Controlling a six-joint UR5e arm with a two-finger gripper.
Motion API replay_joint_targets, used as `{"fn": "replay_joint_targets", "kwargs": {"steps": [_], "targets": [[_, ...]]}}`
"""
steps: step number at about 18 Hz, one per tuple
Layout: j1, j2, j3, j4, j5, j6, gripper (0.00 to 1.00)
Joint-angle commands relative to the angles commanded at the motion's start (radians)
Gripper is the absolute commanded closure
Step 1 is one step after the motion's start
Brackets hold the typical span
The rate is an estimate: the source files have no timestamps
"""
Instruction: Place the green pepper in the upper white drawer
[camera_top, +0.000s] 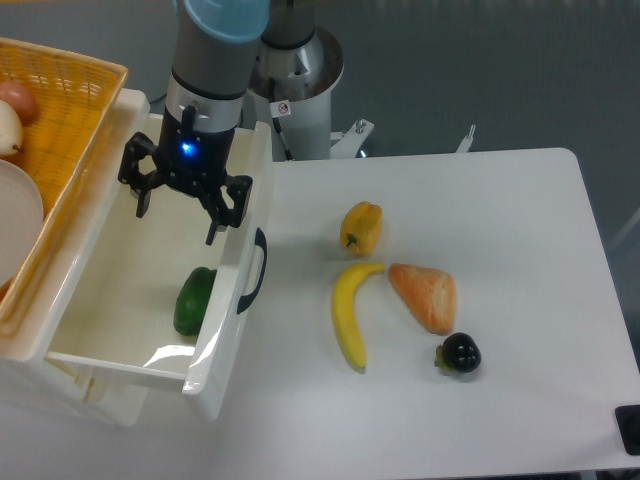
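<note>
The glossy green pepper (194, 301) lies inside the upper white drawer (120, 375), down against its right wall near the dark handle (254, 272). My gripper (178, 213) hovers above the drawer's back half, open, with nothing between its fingers (219, 212). A clear gap separates the fingers from the pepper below.
A woven orange basket (70, 120) with an onion and a white plate sits over the drawer unit at left. On the white table lie a yellow pepper (361, 228), a banana (351, 315), a bread piece (424, 295) and a dark fruit (460, 353).
</note>
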Motion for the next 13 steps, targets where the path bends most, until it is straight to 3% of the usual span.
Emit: {"fn": "replay_joint_targets", "kwargs": {"steps": [8,13], "targets": [[0.127,0.009,0.017,0.006,0.054,0.176,0.0],[0.208,0.002,0.018,0.002,0.178,0.374,0.0]]}}
